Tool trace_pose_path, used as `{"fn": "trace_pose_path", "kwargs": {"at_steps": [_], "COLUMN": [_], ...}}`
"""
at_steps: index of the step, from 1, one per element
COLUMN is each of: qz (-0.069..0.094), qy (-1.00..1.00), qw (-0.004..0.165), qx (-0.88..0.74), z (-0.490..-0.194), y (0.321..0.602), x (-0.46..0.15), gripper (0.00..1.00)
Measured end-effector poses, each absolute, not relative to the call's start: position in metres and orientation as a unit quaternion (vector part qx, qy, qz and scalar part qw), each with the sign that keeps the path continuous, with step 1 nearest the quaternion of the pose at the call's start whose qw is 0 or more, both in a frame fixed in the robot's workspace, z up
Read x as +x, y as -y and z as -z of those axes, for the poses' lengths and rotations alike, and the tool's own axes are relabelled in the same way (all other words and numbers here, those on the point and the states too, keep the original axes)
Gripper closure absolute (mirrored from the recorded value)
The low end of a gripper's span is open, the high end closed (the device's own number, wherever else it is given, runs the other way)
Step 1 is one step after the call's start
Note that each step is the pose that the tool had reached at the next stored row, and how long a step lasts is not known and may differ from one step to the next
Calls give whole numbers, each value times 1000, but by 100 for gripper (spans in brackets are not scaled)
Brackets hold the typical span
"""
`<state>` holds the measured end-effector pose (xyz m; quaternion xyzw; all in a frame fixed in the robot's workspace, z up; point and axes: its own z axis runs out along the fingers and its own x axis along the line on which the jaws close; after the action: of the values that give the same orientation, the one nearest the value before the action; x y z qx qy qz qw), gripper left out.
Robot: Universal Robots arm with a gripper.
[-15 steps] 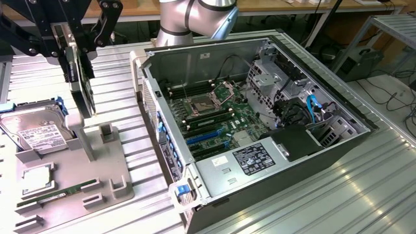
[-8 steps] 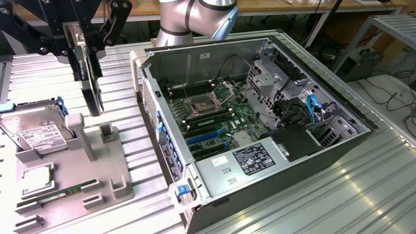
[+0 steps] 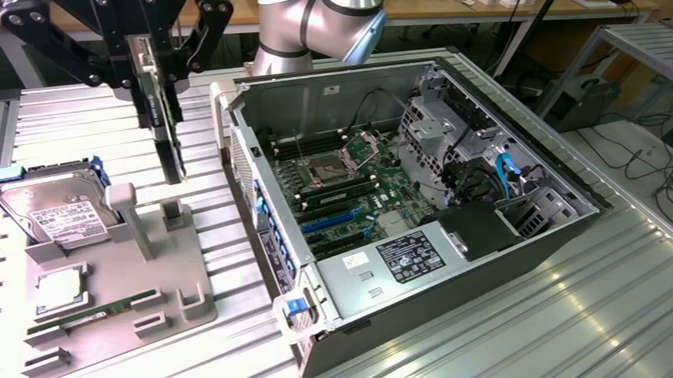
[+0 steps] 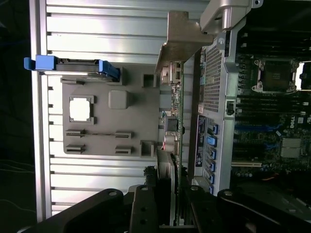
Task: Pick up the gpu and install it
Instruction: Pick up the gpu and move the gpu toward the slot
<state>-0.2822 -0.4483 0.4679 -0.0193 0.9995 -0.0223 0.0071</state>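
The gripper (image 3: 150, 64) is clamped on the gpu (image 3: 169, 146), its black fingers (image 3: 195, 59) pressing the card from both flat sides near its upper end. The card hangs straight down from the tool, edge-on in the exterior view as a thin dark slab. In the wrist view the gripper (image 4: 167, 208) grasps the same gpu (image 4: 178, 121), whose green board edge runs away from the fingers to the silver end bracket (image 4: 182, 41) at the far tip.

Directly below the tool lies the bare ribbed table, beside the gray holder tray (image 3: 173, 311). The card's lower end hangs above the table and seems clear of it. Farther out on the tray, on the side of the gripper toward the exterior view's left, sit a hard drive (image 3: 58, 213) with a blue carrier, a square processor (image 3: 61, 287) and a narrow RAM stick (image 3: 93, 313).

On the other side of the tool, toward the exterior view's right, the open computer case (image 3: 547, 236) lies on the ribbed metal table (image 3: 589, 315), its motherboard (image 3: 352, 185) exposed.
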Motion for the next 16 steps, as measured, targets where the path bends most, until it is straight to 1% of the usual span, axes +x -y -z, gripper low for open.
{"fn": "trace_pose_path", "kwargs": {"at_steps": [16], "qz": [23], "qy": [-1000], "qw": [7], "qx": [-19], "z": [-468], "y": [448], "x": [-257], "gripper": [73]}}
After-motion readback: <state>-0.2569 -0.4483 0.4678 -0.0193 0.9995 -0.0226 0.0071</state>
